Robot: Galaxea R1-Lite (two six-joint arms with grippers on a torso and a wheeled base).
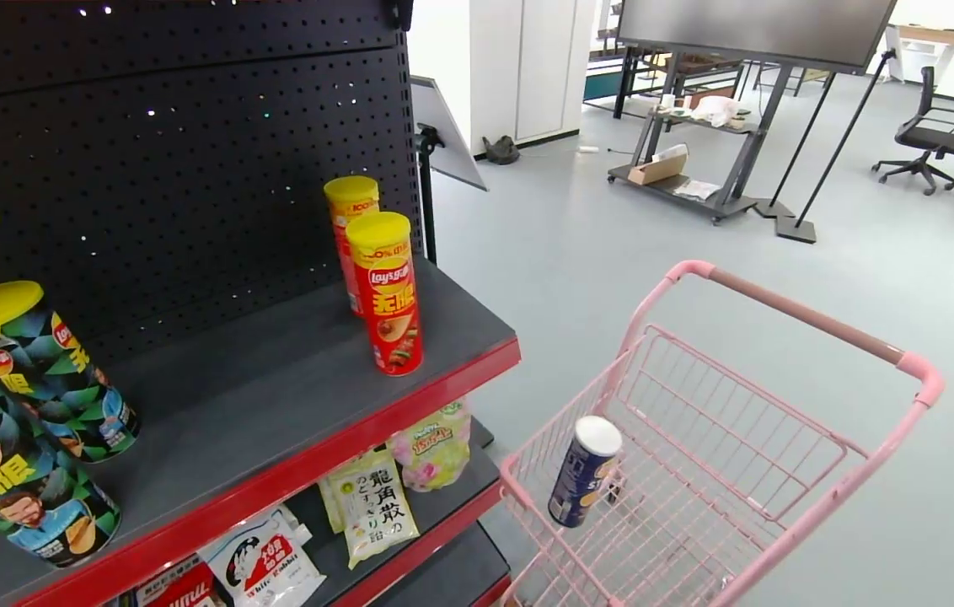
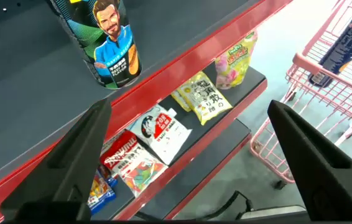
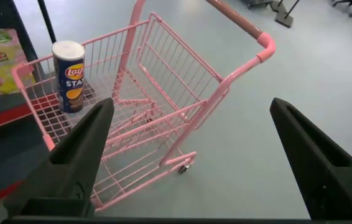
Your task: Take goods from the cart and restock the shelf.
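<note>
A pink wire cart [image 1: 780, 472] stands to the right of the shelf, and a dark blue chip can [image 1: 583, 470] with a white lid leans in its near left corner. The same blue can [image 3: 69, 76] stands in the cart [image 3: 163, 118] in the right wrist view, ahead and to the left of my open right gripper [image 3: 188, 155]. The grey shelf board [image 1: 275, 396] with a red edge holds two red chip cans [image 1: 386, 291] at its right end and two green-black cans [image 1: 30, 421] at its left. My left gripper [image 2: 188, 162] hangs open in front of the shelf's red edge [image 2: 182, 62], close to a green-black can [image 2: 111, 40].
Snack bags [image 1: 372, 502] lie on the lower shelf under the red edge, also as bags [image 2: 163, 124] in the left wrist view. A black pegboard [image 1: 174, 152] backs the shelf. Open grey floor spreads right of the cart; stands and an office chair [image 1: 928, 139] are far behind.
</note>
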